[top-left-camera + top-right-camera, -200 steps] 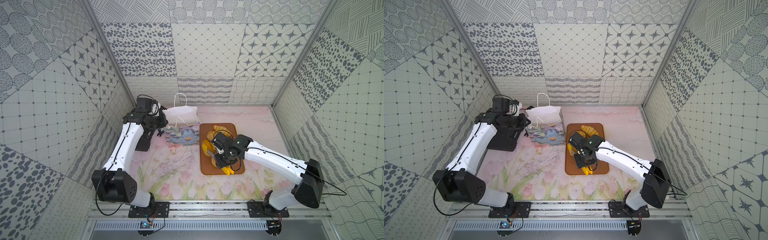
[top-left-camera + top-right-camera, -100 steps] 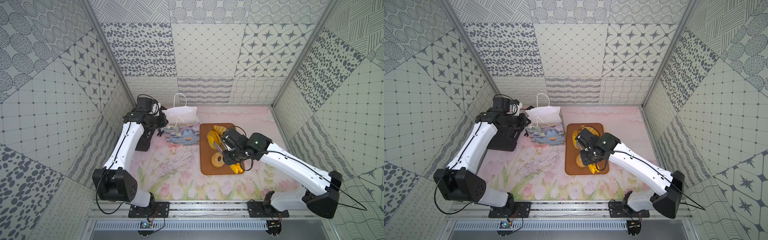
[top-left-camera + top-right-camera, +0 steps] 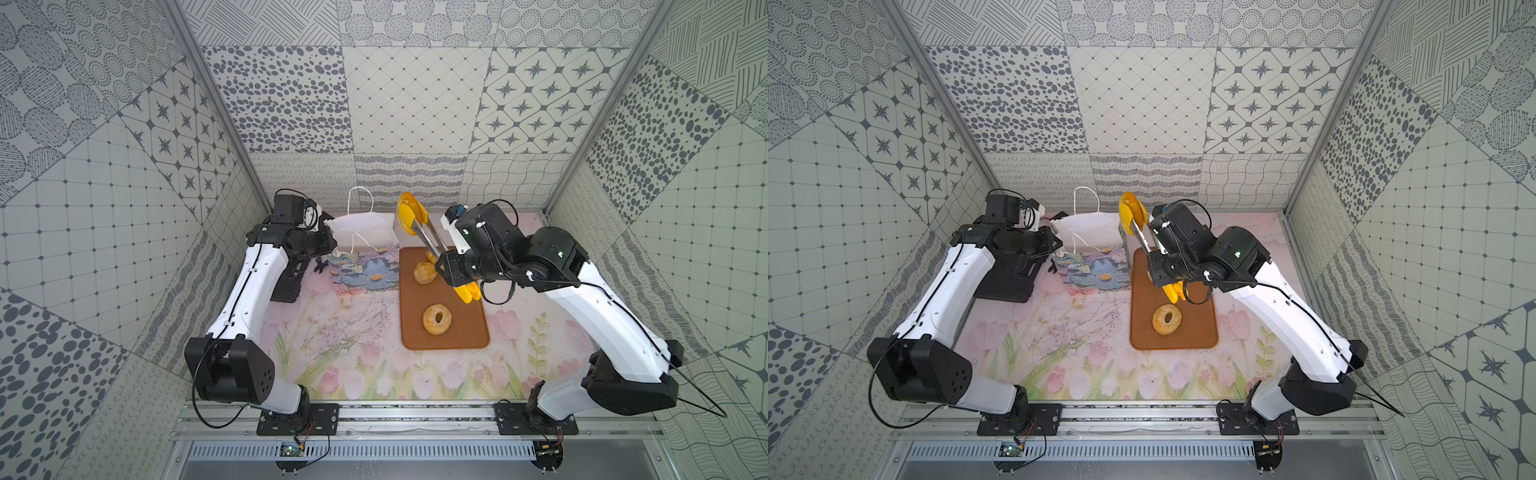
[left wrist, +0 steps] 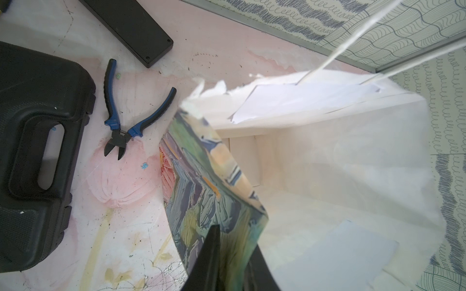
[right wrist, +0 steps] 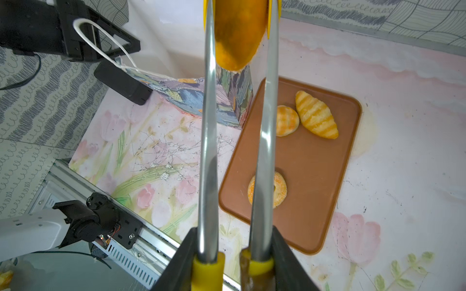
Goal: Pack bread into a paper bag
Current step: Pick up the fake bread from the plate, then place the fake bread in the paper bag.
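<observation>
Floral mat (image 3: 353,340), pliers (image 4: 121,131), case (image 4: 37,151); left gripper (image 4: 233,248) on bag (image 4: 201,201), right gripper (image 5: 233,241) on tongs (image 5: 208,151).

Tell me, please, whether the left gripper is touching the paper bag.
Touching. The left wrist view shows the left gripper holding the paper bag: its black fingers pinch the printed wall from both sides.

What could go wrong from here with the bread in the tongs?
1. The bread piece sits only between the tips of the tongs, near the paper bag edge, not clearly over its mouth; a slip likely lands it outside.
2. The bag's rim is torn at a corner of the wall the left gripper pinches; a bump might rip it further.
</observation>
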